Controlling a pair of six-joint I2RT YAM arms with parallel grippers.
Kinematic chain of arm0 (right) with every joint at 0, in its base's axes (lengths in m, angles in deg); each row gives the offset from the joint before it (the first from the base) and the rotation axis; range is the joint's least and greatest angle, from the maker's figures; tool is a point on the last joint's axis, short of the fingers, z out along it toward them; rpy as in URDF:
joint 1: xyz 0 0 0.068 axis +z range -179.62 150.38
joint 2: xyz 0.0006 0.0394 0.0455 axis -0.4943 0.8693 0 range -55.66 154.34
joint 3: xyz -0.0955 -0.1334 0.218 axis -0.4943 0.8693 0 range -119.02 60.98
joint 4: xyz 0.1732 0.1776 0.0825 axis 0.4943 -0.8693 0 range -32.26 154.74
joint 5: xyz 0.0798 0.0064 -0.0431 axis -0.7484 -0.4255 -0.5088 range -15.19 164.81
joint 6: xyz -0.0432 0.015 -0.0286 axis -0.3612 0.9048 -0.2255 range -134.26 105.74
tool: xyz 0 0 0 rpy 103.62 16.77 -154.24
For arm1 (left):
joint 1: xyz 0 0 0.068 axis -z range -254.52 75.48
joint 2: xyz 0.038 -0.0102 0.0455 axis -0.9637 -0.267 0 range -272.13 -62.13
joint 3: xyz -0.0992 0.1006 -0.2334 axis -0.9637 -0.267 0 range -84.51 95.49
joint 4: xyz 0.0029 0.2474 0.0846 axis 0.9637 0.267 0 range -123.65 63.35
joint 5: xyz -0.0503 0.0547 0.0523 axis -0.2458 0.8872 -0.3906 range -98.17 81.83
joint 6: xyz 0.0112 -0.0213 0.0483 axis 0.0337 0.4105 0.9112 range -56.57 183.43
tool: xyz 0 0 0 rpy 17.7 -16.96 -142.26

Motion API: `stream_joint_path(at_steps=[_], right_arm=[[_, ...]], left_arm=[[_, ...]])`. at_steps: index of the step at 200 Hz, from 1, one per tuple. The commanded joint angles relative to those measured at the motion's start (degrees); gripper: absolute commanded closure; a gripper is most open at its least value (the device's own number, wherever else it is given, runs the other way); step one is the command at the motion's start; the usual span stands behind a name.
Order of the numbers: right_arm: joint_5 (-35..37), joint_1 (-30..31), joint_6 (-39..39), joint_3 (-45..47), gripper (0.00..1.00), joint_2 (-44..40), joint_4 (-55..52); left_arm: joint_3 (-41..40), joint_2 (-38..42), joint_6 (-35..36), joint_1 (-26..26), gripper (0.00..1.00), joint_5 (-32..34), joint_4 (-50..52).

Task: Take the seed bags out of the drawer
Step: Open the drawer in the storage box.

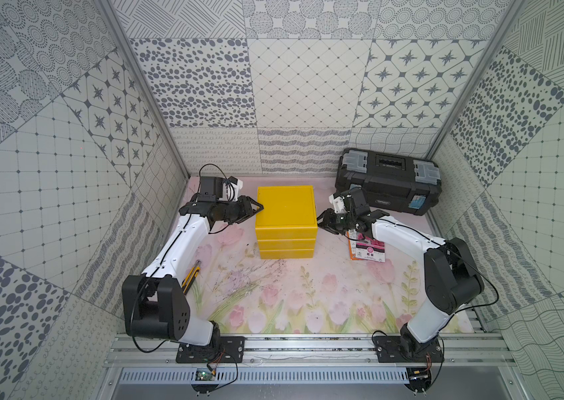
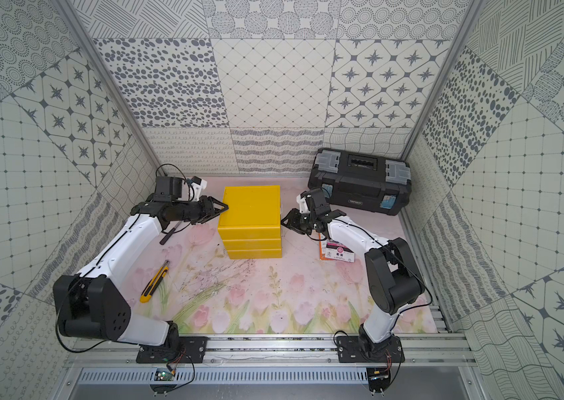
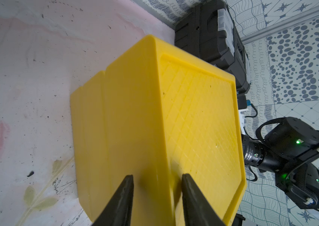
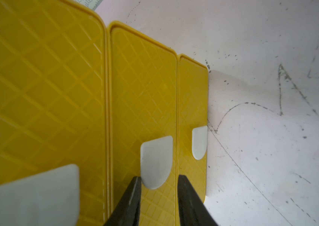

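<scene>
The yellow three-drawer cube stands mid-mat, and all its drawers are pushed in. In the right wrist view the drawer fronts show white half-oval notches. My right gripper is open at the middle drawer's front, its tips just past that notch, holding nothing. My left gripper is open too, straddling the cube's upper left edge. Seed bags with pink and orange edges lie on the mat right of the cube, partly hidden under my right arm.
A black toolbox with grey latches sits at the back right, close behind my right wrist. A yellow utility knife lies beside my left arm, and a dark pen-like tool lies under its forearm. Patterned walls enclose three sides.
</scene>
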Motion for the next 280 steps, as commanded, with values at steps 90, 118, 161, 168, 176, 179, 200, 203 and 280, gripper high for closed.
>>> stream_joint_path(at_steps=[90,118,161,168,176,179,200,203,280], right_arm=[[6.57,1.14,-2.79,-3.31,0.92,0.83,-2.17],[10.13,1.18,-4.57,-3.47,0.99,-0.9,-5.17],[16.96,0.6,-9.34,-5.06,1.0,-4.22,-12.06],[17.62,0.25,-9.98,-5.16,1.0,-4.62,-12.92],[18.04,-0.26,-10.6,-5.16,1.0,-5.08,-13.8],[18.01,-0.48,-10.79,-5.16,1.0,-5.29,-13.96],[17.58,-2.49,-11.85,-4.73,1.0,-5.95,-15.31],[17.38,-2.84,-11.96,-4.62,1.0,-6.06,-15.41],[15.03,-10.17,-14.48,-3.97,1.0,-7.21,-16.86]], left_arm=[[-1.04,-0.42,1.16,-0.19,0.57,6.54,9.4],[-1.03,-0.42,1.11,-0.2,0.57,6.74,9.44],[-1.03,-0.42,1.14,-0.24,0.57,6.66,9.42],[-1.03,-0.39,1.16,-0.2,0.57,6.61,9.46],[-1.03,-0.41,1.11,-0.18,0.57,6.64,9.42],[-1.03,-0.4,1.11,-0.19,0.57,6.61,9.42],[-1.03,-0.33,1.18,-0.24,0.57,6.66,9.44],[-1.03,-0.33,1.18,-0.26,0.57,6.66,9.43],[-1.03,-0.24,1.27,-0.18,0.57,6.81,9.55]])
